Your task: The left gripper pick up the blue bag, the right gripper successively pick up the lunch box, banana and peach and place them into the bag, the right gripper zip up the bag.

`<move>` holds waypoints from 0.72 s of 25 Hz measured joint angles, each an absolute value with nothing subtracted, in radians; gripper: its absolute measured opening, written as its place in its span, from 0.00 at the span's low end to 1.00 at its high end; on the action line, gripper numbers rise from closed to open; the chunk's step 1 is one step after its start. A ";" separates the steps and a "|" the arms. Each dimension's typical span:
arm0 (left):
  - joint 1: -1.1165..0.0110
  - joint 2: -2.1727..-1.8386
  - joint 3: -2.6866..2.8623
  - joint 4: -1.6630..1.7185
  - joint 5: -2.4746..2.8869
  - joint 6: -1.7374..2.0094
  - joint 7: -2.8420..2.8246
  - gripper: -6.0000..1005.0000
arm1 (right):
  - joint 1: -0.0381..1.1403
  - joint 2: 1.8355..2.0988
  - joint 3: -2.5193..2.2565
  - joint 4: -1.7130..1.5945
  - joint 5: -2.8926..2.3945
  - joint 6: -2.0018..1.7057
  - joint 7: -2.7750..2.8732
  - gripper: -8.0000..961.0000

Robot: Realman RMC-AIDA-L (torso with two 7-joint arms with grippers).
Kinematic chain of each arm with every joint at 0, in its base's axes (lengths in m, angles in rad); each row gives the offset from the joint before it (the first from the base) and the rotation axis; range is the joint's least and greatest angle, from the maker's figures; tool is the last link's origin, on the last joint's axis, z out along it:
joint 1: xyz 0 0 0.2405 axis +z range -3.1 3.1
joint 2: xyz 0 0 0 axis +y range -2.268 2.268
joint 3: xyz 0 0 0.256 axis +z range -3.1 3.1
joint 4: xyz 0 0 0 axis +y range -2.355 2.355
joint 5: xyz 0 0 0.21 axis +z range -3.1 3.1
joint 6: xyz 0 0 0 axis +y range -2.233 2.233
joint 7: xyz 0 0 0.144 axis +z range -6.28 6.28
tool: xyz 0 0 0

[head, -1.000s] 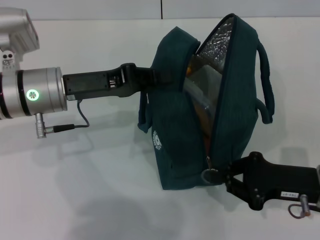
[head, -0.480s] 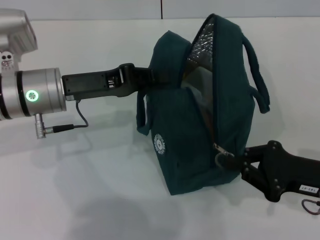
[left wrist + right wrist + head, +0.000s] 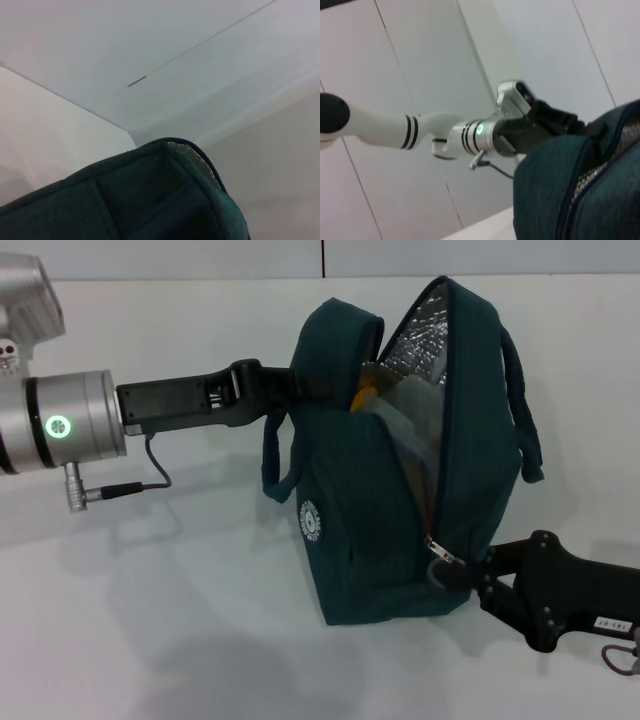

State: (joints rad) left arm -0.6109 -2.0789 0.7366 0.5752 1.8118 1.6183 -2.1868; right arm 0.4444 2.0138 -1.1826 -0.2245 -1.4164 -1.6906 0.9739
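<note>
The blue bag [image 3: 400, 470] stands upright on the white table [image 3: 150, 620], caught between the two arms. The left gripper [image 3: 300, 390] reaches in level from the robot's left and is clamped on the bag's upper left edge, just below the top of that side panel, so the whole body of the bag lies beyond and below its fingertips; one loop handle [image 3: 275, 465] hangs down right under the gripper. The right gripper [image 3: 462, 572] sits low at the bag's near right corner, its fingers closed on the zip pull [image 3: 440, 558] at the bottom end of the zip; from there the open zip line runs up and away from it toward the top of the bag. The mouth gapes in a wedge above the right gripper, showing the silver foil lining [image 3: 420, 325], the clear lunch box [image 3: 410, 425] tilted inside and a yellow-orange bit of the banana [image 3: 362, 397] next to it, close to the left gripper's tips. The peach cannot be made out inside. In the right wrist view the teal fabric and zip teeth [image 3: 582, 182] fill the near corner, with the left arm [image 3: 470, 135] farther off.
</note>
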 joint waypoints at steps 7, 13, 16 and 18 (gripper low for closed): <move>-0.616 -2.081 0.736 0.575 1.809 1.617 -2.186 0.04 | 0.463 2.017 -1.220 -0.226 -1.421 -1.630 1.001 0.03; -0.617 -2.082 0.736 0.575 1.803 1.617 -2.184 0.04 | 0.479 2.020 -1.242 -0.231 -1.422 -1.594 1.027 0.02; -0.618 -2.083 0.739 0.571 1.803 1.617 -2.178 0.04 | 0.485 2.023 -1.243 -0.237 -1.420 -1.587 1.028 0.03; -0.620 -2.083 0.740 0.567 1.802 1.617 -2.174 0.04 | 0.489 2.024 -1.244 -0.242 -1.420 -1.591 1.028 0.03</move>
State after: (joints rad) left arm -0.6202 -2.0833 0.7395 0.5672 1.8024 1.6166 -2.1739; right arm 0.4892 2.0237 -1.2436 -0.2424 -1.4203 -1.5907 1.0277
